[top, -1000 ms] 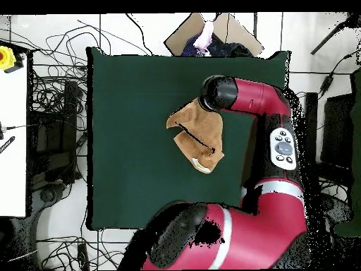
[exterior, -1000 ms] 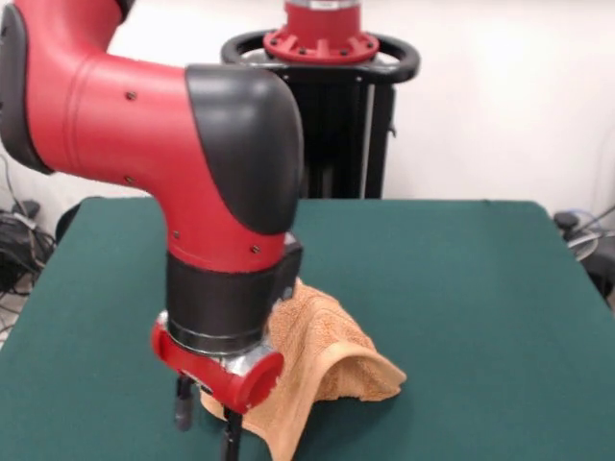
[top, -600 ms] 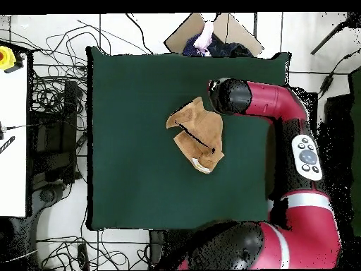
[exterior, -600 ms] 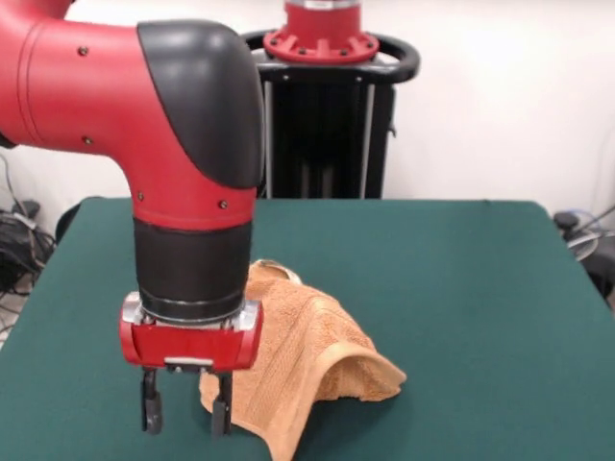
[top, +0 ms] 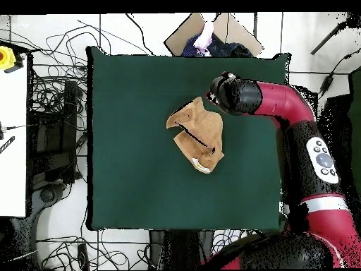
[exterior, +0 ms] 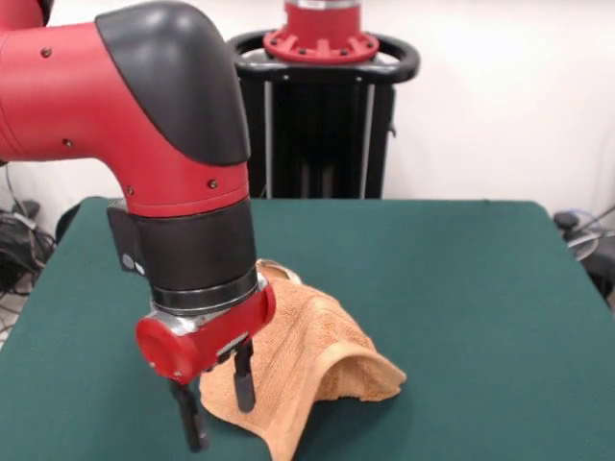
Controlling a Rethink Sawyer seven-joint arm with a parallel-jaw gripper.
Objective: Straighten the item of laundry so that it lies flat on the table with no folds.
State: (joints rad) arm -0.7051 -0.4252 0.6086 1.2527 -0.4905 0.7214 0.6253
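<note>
The item of laundry [exterior: 307, 365] is an orange-tan towel, bunched into a humped fold near the table's [exterior: 461, 288] middle. Overhead, the towel [top: 199, 134] lies crumpled near the middle of the green table [top: 134, 141], with a pale corner turned up at its lower end. My gripper [exterior: 219, 403] hangs open at the towel's left edge, tilted. One finger [exterior: 243, 384] stands in front of the cloth and the other is left of it, over bare felt. Nothing is held between them. Overhead, only the wrist [top: 229, 94] shows, beside the towel's upper right corner.
A cardboard box [top: 211, 39] with dark clothing in it sits just beyond the table's top edge in the overhead view. Tangled cables [top: 56, 106] cover the floor to the left. A white bench [top: 13, 141] stands at the far left.
The wrist has turned and tilted, so the fingers now stand staggered instead of side by side. Overhead, the arm's elbow has swung further right. The towel has not moved.
</note>
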